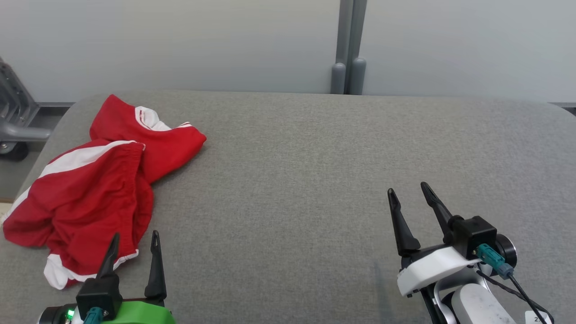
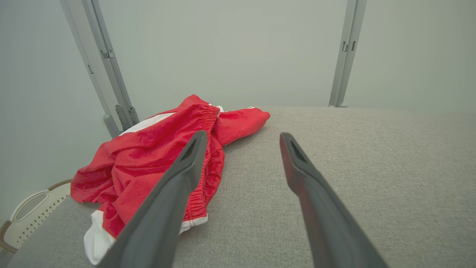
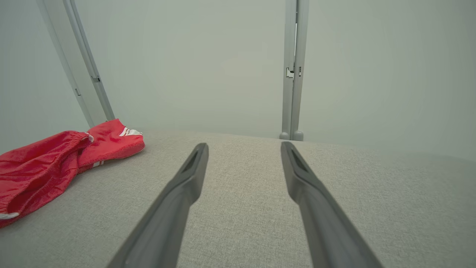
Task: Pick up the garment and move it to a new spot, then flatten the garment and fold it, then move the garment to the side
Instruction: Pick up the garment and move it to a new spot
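A crumpled pair of red shorts with white trim point(image 1: 103, 184) lies at the left side of the grey padded table point(image 1: 315, 180), one part draping near the left edge. My left gripper point(image 1: 135, 240) hovers open at the near edge of the shorts, its left finger over the white hem, nothing between its fingers. In the left wrist view the shorts point(image 2: 156, 160) spread ahead and left of the open gripper point(image 2: 241, 139). My right gripper point(image 1: 407, 191) is open over bare table at the lower right, far from the shorts point(image 3: 55, 163).
A pale wall with grey vertical posts point(image 1: 348, 49) stands behind the table. A white perforated basket point(image 2: 29, 216) sits below the table's left side. A dark wheeled frame point(image 1: 13, 121) is at the far left. Bare fabric spans the table's middle and right.
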You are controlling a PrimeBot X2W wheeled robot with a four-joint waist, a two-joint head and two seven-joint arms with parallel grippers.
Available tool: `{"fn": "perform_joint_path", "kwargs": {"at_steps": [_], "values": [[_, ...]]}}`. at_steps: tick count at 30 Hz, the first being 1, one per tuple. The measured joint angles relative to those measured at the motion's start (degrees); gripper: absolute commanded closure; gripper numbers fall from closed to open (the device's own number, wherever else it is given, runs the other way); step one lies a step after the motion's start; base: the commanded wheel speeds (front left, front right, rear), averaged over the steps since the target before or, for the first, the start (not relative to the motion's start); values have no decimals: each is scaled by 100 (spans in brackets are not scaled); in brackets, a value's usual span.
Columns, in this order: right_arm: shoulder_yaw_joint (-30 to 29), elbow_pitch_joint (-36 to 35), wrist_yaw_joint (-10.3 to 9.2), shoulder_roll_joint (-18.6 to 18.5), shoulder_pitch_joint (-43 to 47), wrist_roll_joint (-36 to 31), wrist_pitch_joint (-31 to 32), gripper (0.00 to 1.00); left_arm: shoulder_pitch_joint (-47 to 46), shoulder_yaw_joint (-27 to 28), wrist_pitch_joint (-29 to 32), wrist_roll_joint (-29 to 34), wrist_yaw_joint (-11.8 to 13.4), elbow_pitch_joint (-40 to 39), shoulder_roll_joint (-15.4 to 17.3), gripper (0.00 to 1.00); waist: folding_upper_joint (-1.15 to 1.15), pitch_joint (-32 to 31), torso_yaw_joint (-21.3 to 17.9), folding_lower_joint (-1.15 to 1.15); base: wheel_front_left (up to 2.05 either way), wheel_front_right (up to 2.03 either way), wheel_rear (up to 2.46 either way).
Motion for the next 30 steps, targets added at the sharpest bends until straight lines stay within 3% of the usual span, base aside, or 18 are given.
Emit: {"fn": "perform_joint_path", "kwargs": {"at_steps": [19,30], "values": [[64,23,91,38,1,2,-4,0,-1,94,0,40,-7,49,-3,0,0,-80,1407,0,0,0,0],[202,83,143,65,0,1,-4,0,2,174,0,40,-24,44,1,0,0,-123,1511,0,0,0,0]]}}
